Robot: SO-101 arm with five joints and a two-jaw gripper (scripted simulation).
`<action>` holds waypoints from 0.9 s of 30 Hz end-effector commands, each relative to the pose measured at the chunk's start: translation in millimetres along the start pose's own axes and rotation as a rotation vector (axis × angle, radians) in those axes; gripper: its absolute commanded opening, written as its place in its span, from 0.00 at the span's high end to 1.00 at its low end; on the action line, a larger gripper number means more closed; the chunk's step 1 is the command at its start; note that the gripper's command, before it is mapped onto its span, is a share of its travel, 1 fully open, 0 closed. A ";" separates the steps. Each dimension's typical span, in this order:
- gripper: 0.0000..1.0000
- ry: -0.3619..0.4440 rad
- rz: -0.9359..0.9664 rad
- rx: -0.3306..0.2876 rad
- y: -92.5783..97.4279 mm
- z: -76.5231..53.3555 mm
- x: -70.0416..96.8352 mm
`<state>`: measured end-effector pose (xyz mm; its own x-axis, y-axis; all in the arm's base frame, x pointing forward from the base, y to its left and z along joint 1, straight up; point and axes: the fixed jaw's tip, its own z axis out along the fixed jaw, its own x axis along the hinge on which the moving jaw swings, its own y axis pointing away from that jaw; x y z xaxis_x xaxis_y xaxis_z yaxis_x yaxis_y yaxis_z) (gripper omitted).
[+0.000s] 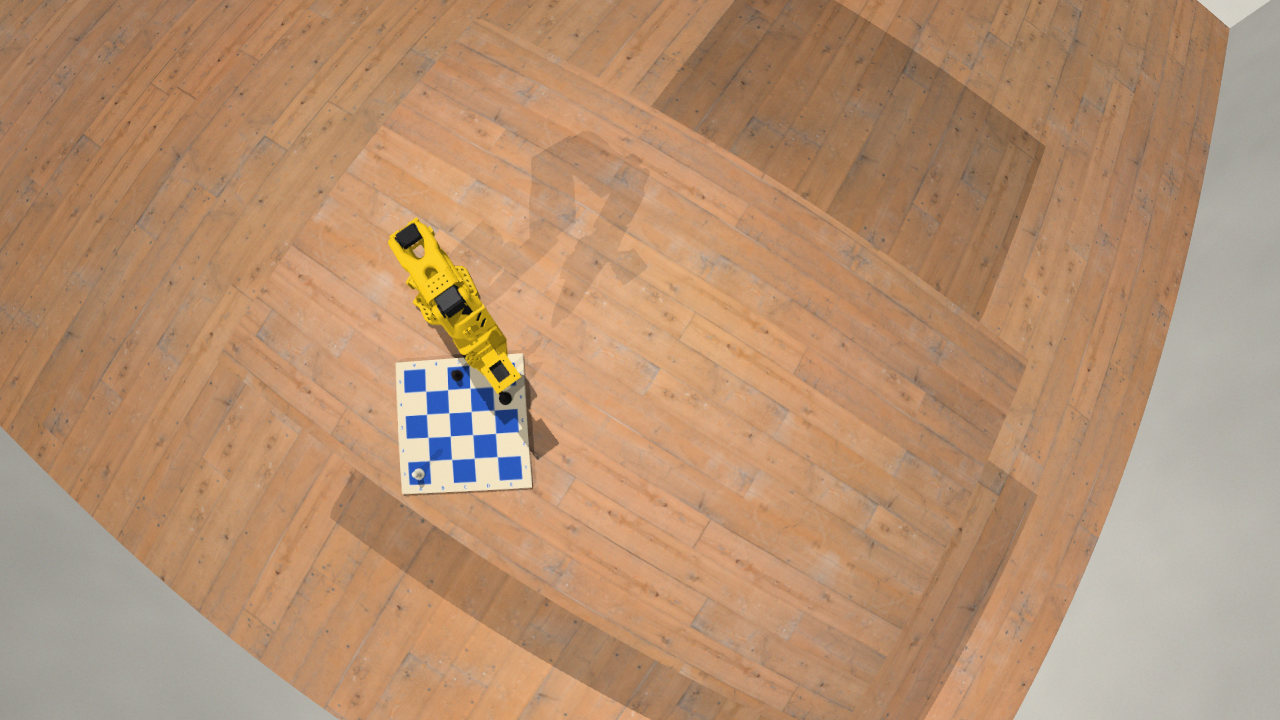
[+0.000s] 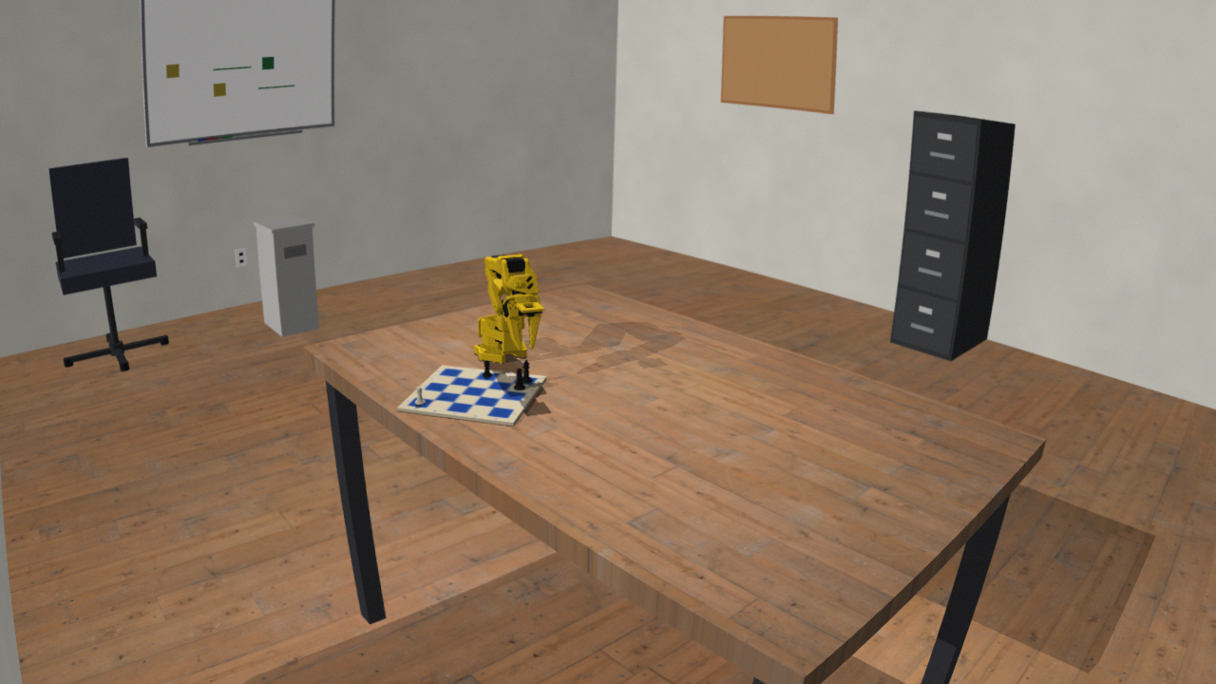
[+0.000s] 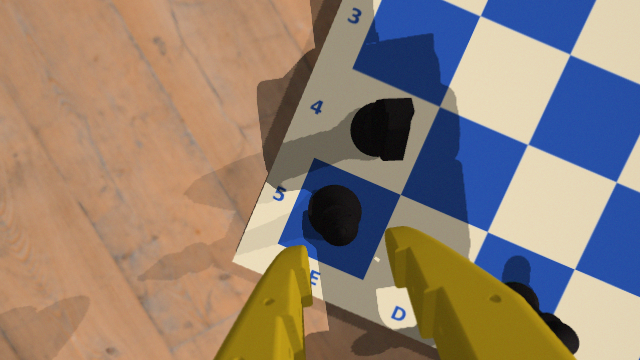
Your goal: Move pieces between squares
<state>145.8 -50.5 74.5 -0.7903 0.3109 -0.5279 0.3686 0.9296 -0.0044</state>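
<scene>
The blue and cream board [image 1: 462, 425] lies on the table in front of my arm. In the wrist view a black piece [image 3: 334, 215] stands on E5 and another black piece [image 3: 382, 129] stands on E4. A third black piece [image 3: 545, 315] on C5 is partly hidden by my right finger. A white piece [image 1: 418, 471] stands on A1. C1 holds nothing. My gripper [image 3: 345, 245] hovers over the board's edge at E5. Its fingers stand a little apart with nothing between them, and the E5 piece is just beyond the tips. The gripper also shows in the top view [image 1: 503, 380].
The arm's base [image 1: 416, 246] stands just behind the board's row-5 edge. The board sits near the table's left corner [image 2: 318, 352]. An office chair, a white bin and a filing cabinet stand far off in the room.
</scene>
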 end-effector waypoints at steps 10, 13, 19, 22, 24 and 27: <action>0.90 0.016 0.002 -0.005 1.4 7.7 7.8; 0.90 0.016 0.002 -0.005 1.4 11.3 10.0; 0.90 0.016 0.002 -0.005 1.5 17.2 13.5; 0.90 0.016 0.002 -0.005 1.5 21.9 16.4; 0.90 0.016 0.002 -0.005 1.5 25.1 18.2; 0.90 0.016 0.002 -0.005 1.5 29.7 21.0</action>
<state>143.0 -49.4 43.6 -0.8011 0.3153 -0.5087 0.3685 0.9296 -0.0042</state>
